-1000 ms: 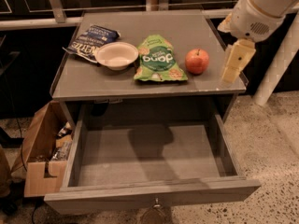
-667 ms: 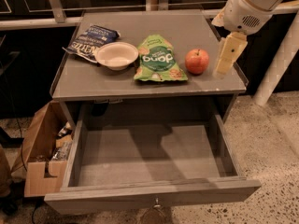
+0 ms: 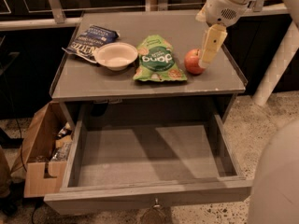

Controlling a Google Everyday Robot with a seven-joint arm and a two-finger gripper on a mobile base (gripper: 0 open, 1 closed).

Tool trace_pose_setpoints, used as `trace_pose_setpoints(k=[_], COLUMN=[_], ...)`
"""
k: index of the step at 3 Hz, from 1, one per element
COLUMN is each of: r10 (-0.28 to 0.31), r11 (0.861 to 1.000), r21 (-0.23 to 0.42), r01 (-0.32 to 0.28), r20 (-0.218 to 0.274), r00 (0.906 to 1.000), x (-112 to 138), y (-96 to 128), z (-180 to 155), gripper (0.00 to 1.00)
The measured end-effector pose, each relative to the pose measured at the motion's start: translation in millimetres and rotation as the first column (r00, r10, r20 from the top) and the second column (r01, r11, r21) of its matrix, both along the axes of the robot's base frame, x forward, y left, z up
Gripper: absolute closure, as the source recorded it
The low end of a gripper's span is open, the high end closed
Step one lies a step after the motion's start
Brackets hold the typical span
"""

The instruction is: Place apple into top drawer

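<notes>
The small red-orange apple (image 3: 192, 61) sits on the grey cabinet top (image 3: 117, 80), right of centre. My gripper (image 3: 208, 50) hangs from the white arm at the upper right, its pale tip above the apple and overlapping its right side. The top drawer (image 3: 149, 157) is pulled fully open below the cabinet top. It is a wide shallow grey box with nothing inside and a small metal pull (image 3: 155, 203) on its front.
A green snack bag (image 3: 157, 59) lies left of the apple. A white bowl (image 3: 115, 55) and a dark blue chip bag (image 3: 91, 37) lie further left. A cardboard box (image 3: 41, 153) with items stands on the floor to the left. A white post (image 3: 276, 64) stands at right.
My gripper has moved left and slightly toward the back over the cabinet top, from beside its right edge to above the apple. The apple and drawer have not moved.
</notes>
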State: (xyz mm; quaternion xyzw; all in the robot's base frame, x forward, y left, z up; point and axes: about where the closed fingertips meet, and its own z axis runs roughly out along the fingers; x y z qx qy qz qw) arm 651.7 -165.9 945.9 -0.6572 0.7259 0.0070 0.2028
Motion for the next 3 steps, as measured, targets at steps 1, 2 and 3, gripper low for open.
trace_pose_setpoints(k=[1,2,3], r10=[0.020,0.015,0.002], r11=[1.000,1.000,1.000], r21=[-0.004,-0.007,-0.004], r01=[-0.020,-0.015,-0.002], r20=[-0.007,-0.020,-0.040], r00=[0.9998,0.9997,0.9992], x=[18.7,33.9,41.9], y=[9.0,5.8,-1.0], z=[-9.4,-24.3,-41.4], gripper=[0.00,0.00,0.00])
